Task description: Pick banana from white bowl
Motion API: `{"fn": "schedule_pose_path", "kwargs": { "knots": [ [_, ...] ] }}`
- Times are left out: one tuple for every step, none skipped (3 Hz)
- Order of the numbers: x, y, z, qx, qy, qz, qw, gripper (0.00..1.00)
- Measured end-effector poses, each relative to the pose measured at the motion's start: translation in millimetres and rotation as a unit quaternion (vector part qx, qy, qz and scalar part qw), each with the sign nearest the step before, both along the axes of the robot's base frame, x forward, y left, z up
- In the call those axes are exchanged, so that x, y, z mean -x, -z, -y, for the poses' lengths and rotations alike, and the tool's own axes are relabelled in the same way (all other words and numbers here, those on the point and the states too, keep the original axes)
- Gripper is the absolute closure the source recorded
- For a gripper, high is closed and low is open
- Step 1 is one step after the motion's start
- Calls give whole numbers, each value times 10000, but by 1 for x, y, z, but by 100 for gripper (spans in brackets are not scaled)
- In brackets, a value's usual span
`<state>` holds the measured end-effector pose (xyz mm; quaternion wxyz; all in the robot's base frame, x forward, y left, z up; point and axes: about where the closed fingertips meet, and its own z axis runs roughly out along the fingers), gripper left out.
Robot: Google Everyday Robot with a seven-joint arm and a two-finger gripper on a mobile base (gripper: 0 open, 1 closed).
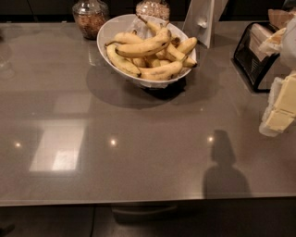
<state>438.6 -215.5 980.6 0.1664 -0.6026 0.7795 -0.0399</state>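
Observation:
A wide white bowl [107, 28] stands at the back middle of the grey counter. It holds several yellow bananas [143, 46], piled across each other, with one long banana lying on top. My gripper [279, 113], pale and cream-coloured, hangs at the right edge of the view above the counter. It is well to the right of the bowl and in front of it, and it touches no banana. Nothing shows in its grasp.
Two glass jars with brown contents [90, 17] [153, 8] stand behind the bowl. A white upright stand [202, 21] is just right of the bowl. A black wire rack with packets [255, 54] sits at the back right. The counter's front edge [138, 202] runs along the bottom.

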Motion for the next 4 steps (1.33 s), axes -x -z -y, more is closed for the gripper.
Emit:
{"fn": "schedule_pose_path", "kwargs": {
  "knots": [
    [0, 0, 0, 0, -1, 1, 10000, 0],
    [-9, -4, -7, -47, -129, 223, 9997, 0],
    [-39, -10, -29, -187, -651, 671, 9954, 0],
    [-79, -16, -57, -319, -1373, 1123, 9836, 0]
  ]
}}
